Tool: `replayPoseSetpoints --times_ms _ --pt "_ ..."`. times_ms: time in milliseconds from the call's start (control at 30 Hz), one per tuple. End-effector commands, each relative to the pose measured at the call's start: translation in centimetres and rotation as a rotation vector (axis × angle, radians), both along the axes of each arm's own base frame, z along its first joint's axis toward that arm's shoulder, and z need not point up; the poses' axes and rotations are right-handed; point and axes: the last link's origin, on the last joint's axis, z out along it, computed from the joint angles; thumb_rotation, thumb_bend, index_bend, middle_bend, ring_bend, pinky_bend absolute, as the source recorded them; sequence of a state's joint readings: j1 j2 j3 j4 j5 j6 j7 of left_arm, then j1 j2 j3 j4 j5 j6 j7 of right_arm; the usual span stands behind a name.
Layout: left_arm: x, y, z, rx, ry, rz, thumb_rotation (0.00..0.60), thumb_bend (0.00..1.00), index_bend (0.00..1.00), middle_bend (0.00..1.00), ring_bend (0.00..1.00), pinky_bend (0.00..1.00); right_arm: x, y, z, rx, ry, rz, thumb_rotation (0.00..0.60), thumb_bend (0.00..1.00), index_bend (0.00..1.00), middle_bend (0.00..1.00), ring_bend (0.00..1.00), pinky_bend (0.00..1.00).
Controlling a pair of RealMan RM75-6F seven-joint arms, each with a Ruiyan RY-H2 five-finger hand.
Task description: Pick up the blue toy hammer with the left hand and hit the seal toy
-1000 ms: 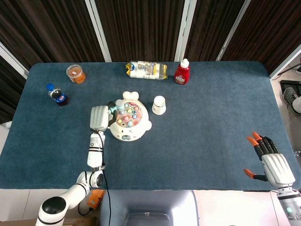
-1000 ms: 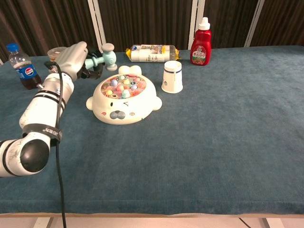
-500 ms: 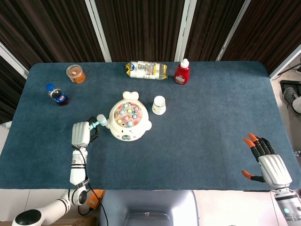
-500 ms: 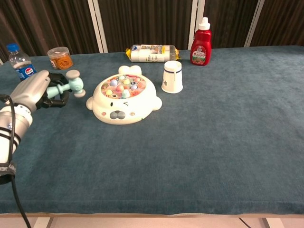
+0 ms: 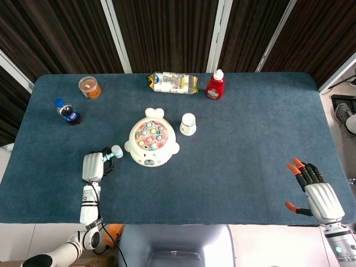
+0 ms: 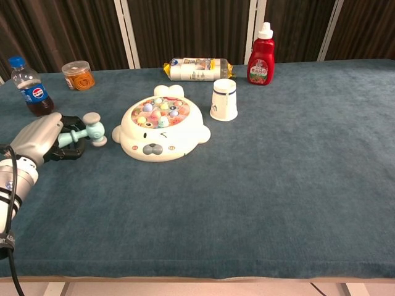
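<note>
The left hand point(image 6: 38, 140) has its fingers point(image 6: 63, 143) wrapped around the blue toy hammer point(image 6: 84, 131), whose head juts out toward the seal toy point(image 6: 162, 128), just beside it. The right hand point(image 5: 318, 194) rests apart, fingers spread, holding nothing.

- Your table point(image 5: 233, 167) is covered edge to edge in a dark blue cloth.
- The seal toy point(image 5: 151, 144) sits just right of your left hand point(image 5: 93, 166), close but apart.
- A white paper cup point(image 5: 188, 124) stands beyond the seal, further right.
- Far from that hand, along the back edge, lie a snack packet point(image 5: 173, 83) and a red sauce bottle point(image 5: 215, 85).
- Behind the hand stand a cola bottle point(image 5: 68, 111) and an orange-filled tub point(image 5: 89, 87).
</note>
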State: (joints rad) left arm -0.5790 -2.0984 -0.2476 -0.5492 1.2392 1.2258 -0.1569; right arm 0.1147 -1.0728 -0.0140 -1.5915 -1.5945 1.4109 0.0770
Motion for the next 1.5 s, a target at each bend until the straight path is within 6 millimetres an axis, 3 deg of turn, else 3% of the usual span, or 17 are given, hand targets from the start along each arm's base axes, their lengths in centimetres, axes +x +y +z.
replayPoseSetpoints --times_ms 33,400,567,733,800,867,933,1500 --pt "0.0 0.2 -0.3 -0.012 0.013 0.003 0.6 0.74 0.6 0.89 0.61 0.49 0.0 0.0 0.0 -0.001 0.0 -0.001 0.6 0.27 0.0 0.0 0.0 0.0" --pt "-0.8 0.3 -0.6 -0.05 0.042 0.016 0.6 0.7 0.56 0.78 0.5 0.36 0.0 0.0 0.0 -0.002 -0.001 0.0 0.6 0.27 0.0 0.0 0.0 0.0" --pt "-1.1 0.2 -0.5 -0.073 0.06 -0.01 0.6 0.63 0.44 0.59 0.31 0.2 0.0 0.0 0.0 -0.001 -0.002 -0.001 0.6 0.27 0.0 0.0 0.0 0.0" --pt "-1.3 0.1 -0.5 -0.087 0.076 -0.024 0.599 0.62 0.39 0.51 0.27 0.16 0.0 0.0 0.1 -0.005 -0.003 -0.002 0.6 0.27 0.0 0.0 0.0 0.0" --pt "-1.4 0.1 -0.6 -0.098 0.08 -0.022 0.569 0.62 0.36 0.49 0.25 0.14 0.0 0.0 0.1 -0.004 -0.003 -0.001 0.6 0.27 0.0 0.0 0.0 0.0" --pt "-1.5 0.1 -0.6 -0.108 0.086 -0.019 0.493 0.61 0.35 0.46 0.24 0.13 0.0 0.0 0.1 -0.005 -0.003 -0.001 0.6 0.27 0.0 0.0 0.0 0.0" --pt "-1.7 0.2 -0.7 -0.117 0.081 -0.013 0.468 0.6 0.33 0.44 0.24 0.13 0.0 0.0 0.2 -0.006 -0.004 -0.001 0.6 0.27 0.0 0.0 0.0 0.0" --pt "-1.9 0.0 -0.8 -0.159 0.085 -0.008 0.388 0.57 0.28 0.38 0.2 0.1 0.0 0.1 0.2 -0.009 -0.007 0.0 0.6 0.27 0.0 0.0 0.0 0.0"
